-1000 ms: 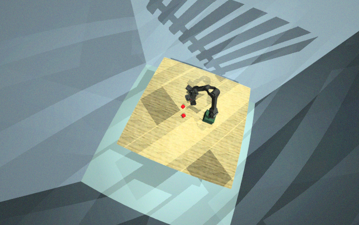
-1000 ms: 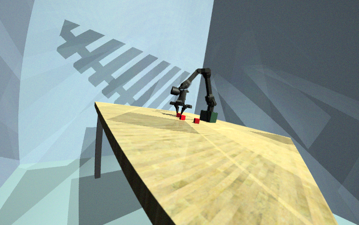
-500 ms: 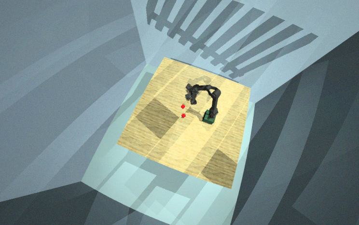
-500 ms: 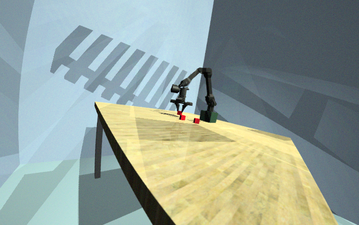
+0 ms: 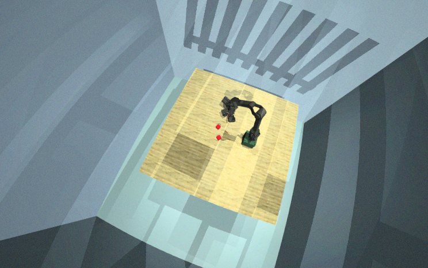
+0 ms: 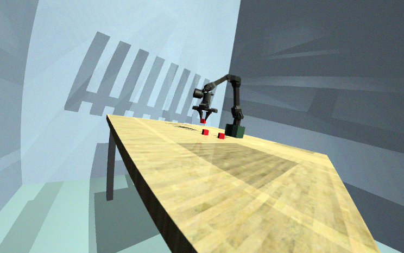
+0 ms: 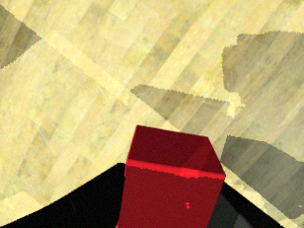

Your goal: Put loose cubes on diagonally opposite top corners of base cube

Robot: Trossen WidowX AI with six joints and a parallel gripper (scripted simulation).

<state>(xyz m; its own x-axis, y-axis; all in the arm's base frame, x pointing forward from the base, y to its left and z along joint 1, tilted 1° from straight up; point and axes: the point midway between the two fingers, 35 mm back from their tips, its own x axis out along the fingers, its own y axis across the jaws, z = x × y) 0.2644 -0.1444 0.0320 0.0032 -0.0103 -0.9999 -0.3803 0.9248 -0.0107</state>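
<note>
My gripper [image 5: 228,117] [image 6: 202,119] [image 7: 168,181] is shut on a red cube [image 6: 202,121] [image 7: 168,198], one finger on each side. The held cube hangs clear above the table, and only a sliver of it shows in the top view. A second red cube [image 5: 218,126] [image 6: 205,132] sits on the table, near the gripper. A third red cube [image 5: 218,137] [image 6: 221,136] sits on the table farther from the gripper, with a gap between the two. All three look alike; I cannot tell which is the fixed base cube. Neither table cube shows in the wrist view.
The wooden table [image 5: 240,176] [image 6: 208,184] carries the arm's dark green base block [image 5: 249,140] [image 6: 235,131], to the right of the two table cubes in the top and exterior views. The black arm arches from it to the gripper. Shadow patches lie across the table top.
</note>
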